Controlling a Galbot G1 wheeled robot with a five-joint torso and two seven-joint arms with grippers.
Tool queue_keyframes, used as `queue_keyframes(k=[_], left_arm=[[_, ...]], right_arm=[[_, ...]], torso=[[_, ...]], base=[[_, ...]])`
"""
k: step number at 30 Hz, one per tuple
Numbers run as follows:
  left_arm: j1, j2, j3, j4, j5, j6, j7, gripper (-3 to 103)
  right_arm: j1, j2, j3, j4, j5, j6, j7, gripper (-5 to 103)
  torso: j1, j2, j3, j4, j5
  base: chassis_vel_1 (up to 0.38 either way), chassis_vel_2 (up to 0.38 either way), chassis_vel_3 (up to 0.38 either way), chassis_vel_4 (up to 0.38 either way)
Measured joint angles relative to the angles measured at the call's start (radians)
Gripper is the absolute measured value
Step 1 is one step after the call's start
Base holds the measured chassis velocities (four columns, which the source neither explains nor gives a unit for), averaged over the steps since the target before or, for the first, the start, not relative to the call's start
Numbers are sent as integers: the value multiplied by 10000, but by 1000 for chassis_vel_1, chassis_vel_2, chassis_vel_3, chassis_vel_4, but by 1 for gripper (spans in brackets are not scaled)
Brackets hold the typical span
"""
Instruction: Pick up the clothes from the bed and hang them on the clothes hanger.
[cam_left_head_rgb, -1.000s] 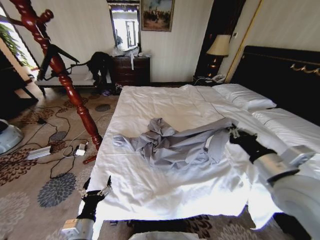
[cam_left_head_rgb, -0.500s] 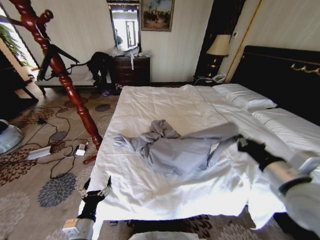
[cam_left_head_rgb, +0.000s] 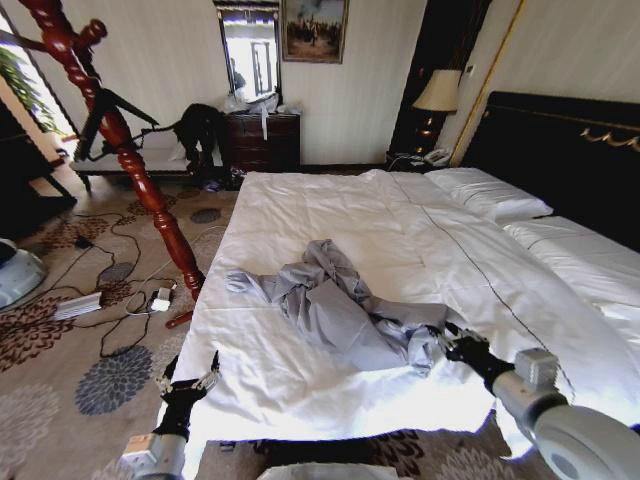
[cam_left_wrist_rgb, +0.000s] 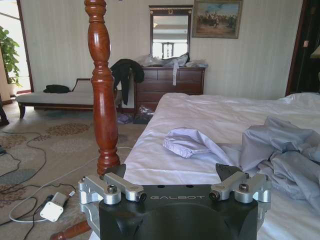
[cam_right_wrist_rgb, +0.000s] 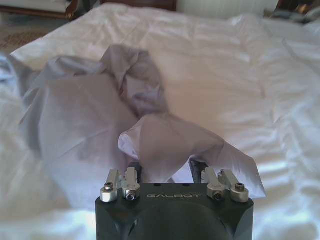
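Observation:
The clothes, a grey-lavender shirt (cam_left_head_rgb: 335, 308), lie crumpled on the white bed (cam_left_head_rgb: 330, 215). My right gripper (cam_left_head_rgb: 447, 343) is low over the bed near its front edge, opening around a bunched fold of the shirt (cam_right_wrist_rgb: 165, 145) at the shirt's right end. In the right wrist view the fabric rises between the fingers of the right gripper (cam_right_wrist_rgb: 165, 167). My left gripper (cam_left_head_rgb: 190, 382) hangs open at the bed's front left corner, apart from the shirt (cam_left_wrist_rgb: 280, 150). A black clothes hanger (cam_left_head_rgb: 112, 112) hangs on a red wooden stand (cam_left_head_rgb: 140, 180) left of the bed.
Cables and a white power strip (cam_left_head_rgb: 78, 305) lie on the patterned carpet left of the bed. A dark dresser (cam_left_head_rgb: 262, 140) with a black garment (cam_left_head_rgb: 200, 128) beside it stands at the far wall. White pillows (cam_left_head_rgb: 490, 195) and a dark headboard (cam_left_head_rgb: 560, 150) are at the right.
My right gripper has pulled its part of the shirt from the bed's middle right toward the front edge and lower, so the shirt now lies bunched closer. The left arm has not moved.

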Motion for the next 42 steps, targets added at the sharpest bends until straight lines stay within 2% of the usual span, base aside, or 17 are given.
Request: queue_keyframes(k=[6, 7, 10, 12, 13, 14, 16, 17, 21, 28, 30, 32, 34, 37, 38, 40, 42], left_arm=[[23, 12, -179, -17, -107, 24, -3, 100], [23, 12, -179, -17, -107, 24, -3, 100], [63, 30, -385, -21, -247, 24, 6, 100], [70, 33, -424, -23, -285, 24, 11, 100], [77, 36, -472, -27, -332, 24, 19, 100], [81, 37, -494, -32, -355, 24, 22, 100], [108, 84, -506, -105, -469, 58, 32, 100], [108, 84, -506, -105, -469, 58, 32, 100], [70, 593, -372, -465, -915, 470, -1, 100], [-217, 1874, -345, -980, -1969, 1338, -454, 100], [-477, 2617, -449, -1303, -2693, 1806, -783, 100], [-680, 3425, -681, -1547, -3563, 2141, -1069, 100], [-772, 3803, -811, -1609, -3973, 2243, -1179, 100], [-1514, 5596, -1161, -1579, -5728, 2557, -1556, 100], [-1514, 5596, -1161, -1579, -5728, 2557, -1556, 100], [-2375, 6555, -1128, -1383, -6692, 2702, -1894, 100], [-2725, 6987, -1154, -1353, -7368, 2837, -2127, 100]], right_arm=[[-622, 265, -738, 304, 532, -657, -59, 76], [-622, 265, -738, 304, 532, -657, -59, 76], [-630, 317, -644, 314, 1952, -1168, 152, 91], [-561, 322, -535, 313, 2524, -1297, 259, 91], [-342, 327, -350, 315, 3677, -1390, 430, 96], [-195, 329, -272, 318, 3983, -1354, 450, 99], [166, 365, -157, 321, 3455, -567, 347, 100], [166, 365, -157, 321, 3455, -567, 347, 100], [565, 527, -18, 323, 758, 1523, -186, 100], [650, 913, 36, 333, -1177, 2524, -362, 100], [652, 1121, 36, 145, -2051, 2755, -403, 100], [636, 1268, 50, -129, -2352, 2924, -408, 100], [616, 1337, 75, -216, -2374, 2993, -407, 100], [697, 1607, 222, -366, -2114, 3311, -382, 100], [697, 1607, 222, -366, -2114, 3311, -382, 100], [908, 1734, 246, -388, -1752, 3445, -325, 100], [1248, 1644, 140, -463, -1325, 3434, -238, 100]], torso=[[0, -1, 1, 2, 0], [0, -1, 1, 2, 0], [0, 0, 0, 1, 0], [0, 0, 0, 2, 1], [0, 0, 0, 2, 1], [0, 0, 1, 2, 1], [0, 0, 1, 7, 0], [0, 0, 1, 7, 0], [0, 0, 1, 5, 1], [0, 0, 1, 2, 0], [0, 0, 1, 3, -5], [1, 0, 1, 2, 2], [0, 0, 1, 2, 2], [0, -1, 1, 3, -3], [0, -1, 1, 3, -3], [1, -1, 1, -8, -3], [2, -1, 2, -5, -1]], base=[[0, 0, 0, 0], [0, 0, 0, 0], [0, 0, 0, 0], [0, 0, 0, 0], [0, 0, 0, 0], [0, 0, 0, 0], [0, 0, 0, 0], [0, 0, 0, 0], [0, 0, 0, 0], [0, 0, 0, 0], [0, 0, 0, 0], [0, 0, 0, 0], [0, 0, 0, 0], [0, 0, 0, 0], [0, 0, 0, 0], [0, 0, 0, 0], [0, 0, 0, 0]])
